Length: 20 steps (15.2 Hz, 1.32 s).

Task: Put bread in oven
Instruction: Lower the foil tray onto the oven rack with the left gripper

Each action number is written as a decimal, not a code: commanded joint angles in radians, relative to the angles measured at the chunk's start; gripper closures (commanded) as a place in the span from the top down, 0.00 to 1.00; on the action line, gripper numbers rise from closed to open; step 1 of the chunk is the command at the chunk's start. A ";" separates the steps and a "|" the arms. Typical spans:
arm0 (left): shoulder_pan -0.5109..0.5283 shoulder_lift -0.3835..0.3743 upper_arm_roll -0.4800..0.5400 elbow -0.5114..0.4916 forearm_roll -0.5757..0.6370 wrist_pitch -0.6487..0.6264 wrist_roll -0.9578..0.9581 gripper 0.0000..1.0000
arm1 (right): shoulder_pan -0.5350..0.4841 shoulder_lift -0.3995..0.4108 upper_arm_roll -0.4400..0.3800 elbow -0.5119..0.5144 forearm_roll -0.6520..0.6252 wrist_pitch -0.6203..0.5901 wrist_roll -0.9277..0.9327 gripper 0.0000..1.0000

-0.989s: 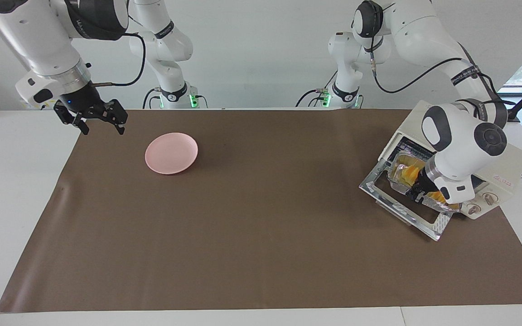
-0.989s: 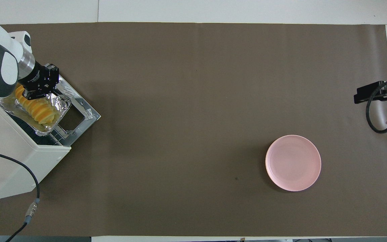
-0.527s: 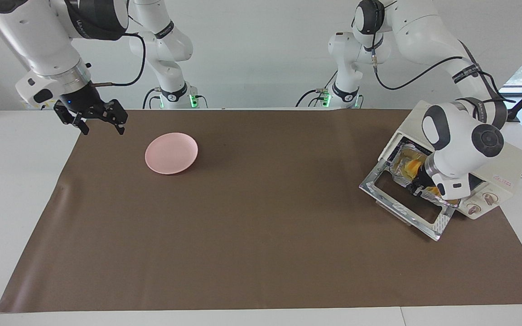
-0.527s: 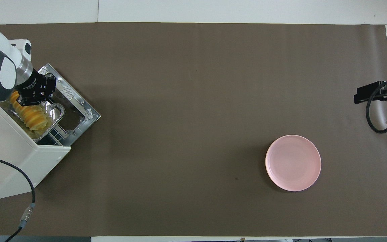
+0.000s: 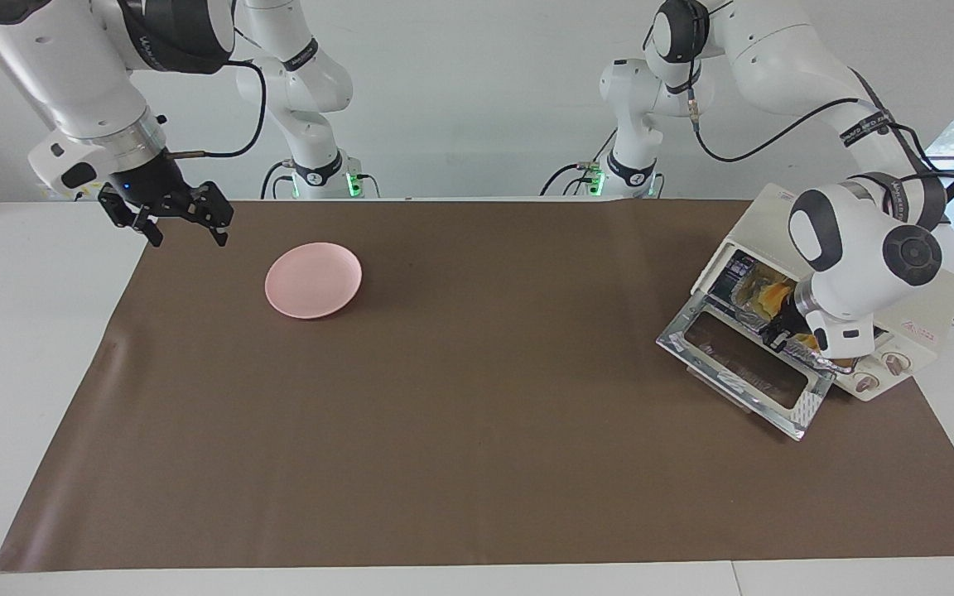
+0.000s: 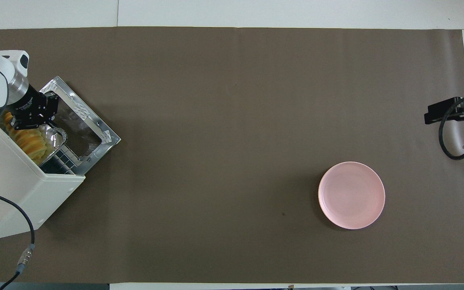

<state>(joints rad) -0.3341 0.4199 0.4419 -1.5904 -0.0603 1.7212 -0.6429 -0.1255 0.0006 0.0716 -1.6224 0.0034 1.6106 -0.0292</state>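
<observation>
Facing view
Oven: the cream-white oven (image 5: 924,306) stood at the left arm's end of the table, its glass door (image 5: 746,364) dropped open onto the brown mat (image 5: 477,430).
Bread: the yellow-orange bread (image 5: 763,295) lay in a silver foil tray (image 5: 800,352), mostly inside the oven mouth.
Left gripper: the left gripper (image 5: 778,338) was at the tray's outer rim over the door hinge, fingertips together; whether they pinched the foil could not be told.
Right gripper: the right gripper (image 5: 185,222) hung in the air over the mat's edge at the right arm's end, fingers apart and holding nothing; that arm waited.
Plate: a pink plate (image 5: 313,280) sat on the mat near the right gripper.

Overhead view
Bread: the bread (image 6: 28,141) showed just inside the oven (image 6: 10,193) opening, the foil tray (image 6: 56,136) rim poking out over the door (image 6: 81,121).
Left gripper: the left gripper (image 6: 30,121) was over the tray.
Right gripper: only the right gripper (image 6: 455,112) body showed at the edge.
Plate: the plate (image 6: 351,195) lay well apart from the oven.
</observation>
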 commanded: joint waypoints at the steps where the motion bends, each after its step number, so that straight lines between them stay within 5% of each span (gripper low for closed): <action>1: 0.000 -0.044 0.001 -0.046 0.024 -0.012 0.012 0.00 | -0.010 -0.014 0.010 -0.013 -0.016 -0.005 -0.018 1.00; 11: -0.005 -0.061 0.001 -0.099 0.077 0.038 0.057 0.00 | -0.006 -0.013 0.010 -0.013 -0.016 -0.005 -0.018 1.00; 12: -0.005 -0.061 0.001 -0.099 0.077 0.040 0.071 0.16 | -0.006 -0.013 0.010 -0.014 -0.016 -0.005 -0.018 1.00; 14: -0.006 -0.061 0.001 -0.095 0.085 0.041 0.085 1.00 | -0.005 -0.011 0.019 -0.013 -0.016 -0.005 -0.018 1.00; 20: -0.051 -0.047 -0.002 -0.043 0.132 0.028 0.092 1.00 | -0.006 -0.010 0.011 -0.016 -0.014 -0.032 -0.020 1.00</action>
<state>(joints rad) -0.3461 0.4059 0.4261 -1.6589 0.0206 1.7744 -0.5623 -0.1250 0.0006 0.0753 -1.6253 0.0034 1.5860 -0.0292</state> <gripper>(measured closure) 0.256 0.000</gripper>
